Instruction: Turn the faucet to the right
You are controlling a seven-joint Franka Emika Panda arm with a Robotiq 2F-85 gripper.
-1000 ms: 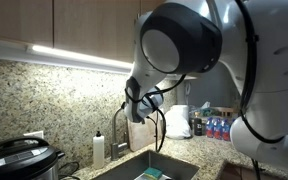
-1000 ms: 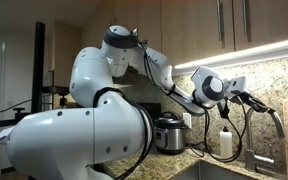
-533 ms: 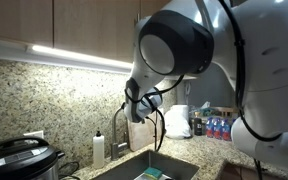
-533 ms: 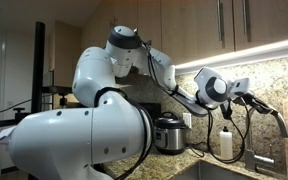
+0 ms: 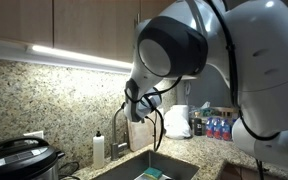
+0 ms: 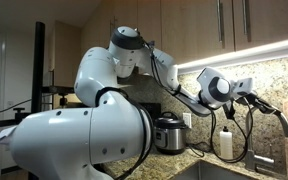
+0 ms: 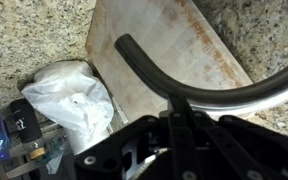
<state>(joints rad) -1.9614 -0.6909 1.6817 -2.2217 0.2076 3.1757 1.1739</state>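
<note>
The faucet is a slim silver gooseneck tap behind the sink, between the soap bottle and the cutting board. In an exterior view its arched spout curves down at the far right. My gripper is shut, with its closed fingers pressed against the top of the arch and nothing between them. In an exterior view the gripper is a dark shape at the arch, partly hidden by cables. In the wrist view the spout sweeps across as a dark curved tube, and the gripper touches it from above.
A white soap bottle stands beside the tap, and a rice cooker sits further along the granite counter. A cutting board leans on the backsplash, with a white plastic bag and bottles next to it. The sink lies below.
The gripper and the spout have swung a little together; in an exterior view the spout tip now sits slightly further right. The big arm links have shifted slightly.
</note>
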